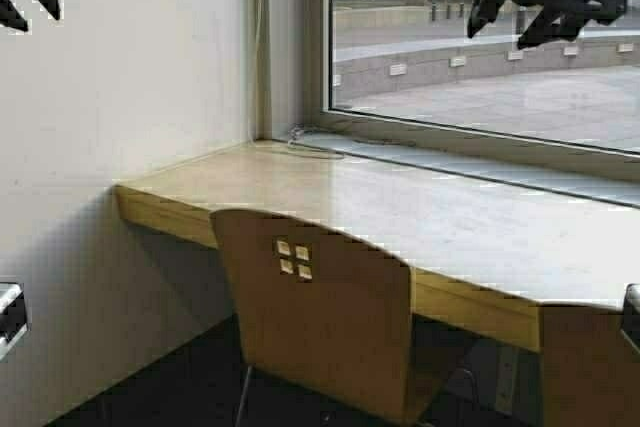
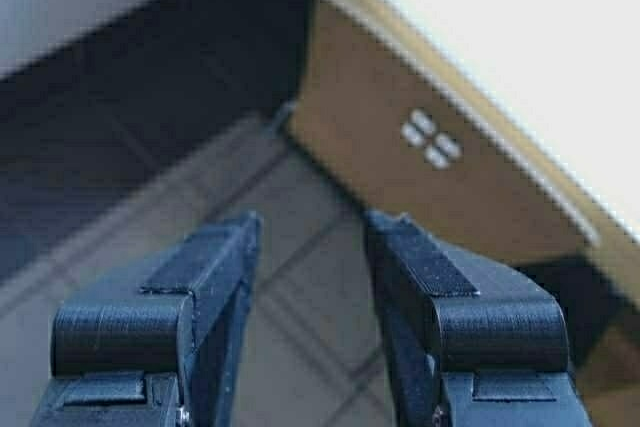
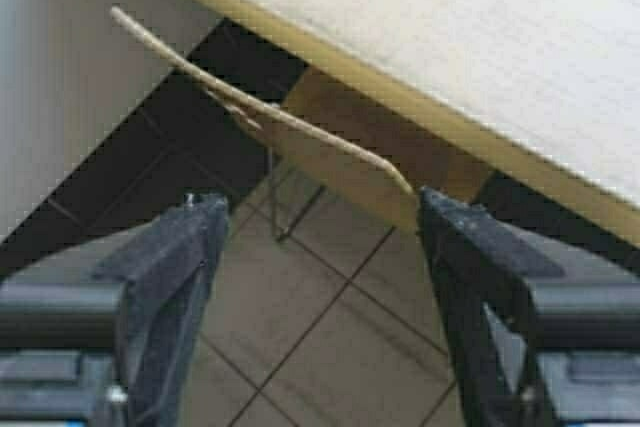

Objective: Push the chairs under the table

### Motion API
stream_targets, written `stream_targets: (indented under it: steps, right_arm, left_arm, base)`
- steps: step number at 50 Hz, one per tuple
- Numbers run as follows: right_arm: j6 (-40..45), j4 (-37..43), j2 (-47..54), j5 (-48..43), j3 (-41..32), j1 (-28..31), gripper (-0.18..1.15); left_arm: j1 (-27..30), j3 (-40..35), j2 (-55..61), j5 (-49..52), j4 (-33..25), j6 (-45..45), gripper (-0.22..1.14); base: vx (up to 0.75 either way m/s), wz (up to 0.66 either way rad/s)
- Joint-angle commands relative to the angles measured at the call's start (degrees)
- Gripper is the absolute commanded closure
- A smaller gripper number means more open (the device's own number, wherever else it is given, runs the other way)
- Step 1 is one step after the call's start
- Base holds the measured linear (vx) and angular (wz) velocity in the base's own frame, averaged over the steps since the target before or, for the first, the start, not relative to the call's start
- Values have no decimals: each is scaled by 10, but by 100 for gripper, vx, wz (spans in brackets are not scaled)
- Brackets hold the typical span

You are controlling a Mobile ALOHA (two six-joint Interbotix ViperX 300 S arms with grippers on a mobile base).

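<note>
A tan plywood chair [image 1: 320,317] with four small square cutouts stands at the table's yellowish front edge [image 1: 300,247], its backrest just in front of that edge. A second chair [image 1: 590,367] shows at the lower right. My left gripper [image 1: 8,319] is at the left edge and my right gripper [image 1: 632,319] at the right edge, both apart from the chairs. In the left wrist view the left gripper [image 2: 310,237] is open and empty, with the chair's backrest [image 2: 430,137] beyond it. In the right wrist view the right gripper [image 3: 320,217] is open and empty, near a backrest's top edge [image 3: 330,157] in front of the table [image 3: 450,27].
A white wall [image 1: 120,97] closes off the table's left end. A large window [image 1: 480,37] runs behind the table. A thin cable [image 1: 315,144] lies at the table's back corner. Grey tiled floor [image 2: 300,287] lies under both grippers.
</note>
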Motion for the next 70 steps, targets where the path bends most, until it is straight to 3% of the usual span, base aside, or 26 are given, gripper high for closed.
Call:
stream_targets:
  steps: [1, 70]
  right_arm:
    - [1, 0, -6, 18, -10, 4, 5]
    - [-4, -13, 31, 43, -38, 9, 5]
  left_arm:
    - [-1, -10, -5, 8, 0, -1, 17]
    - [-1, -14, -10, 11, -2, -19, 17]
  base:
    - [-26, 11]
    - [-34, 9]
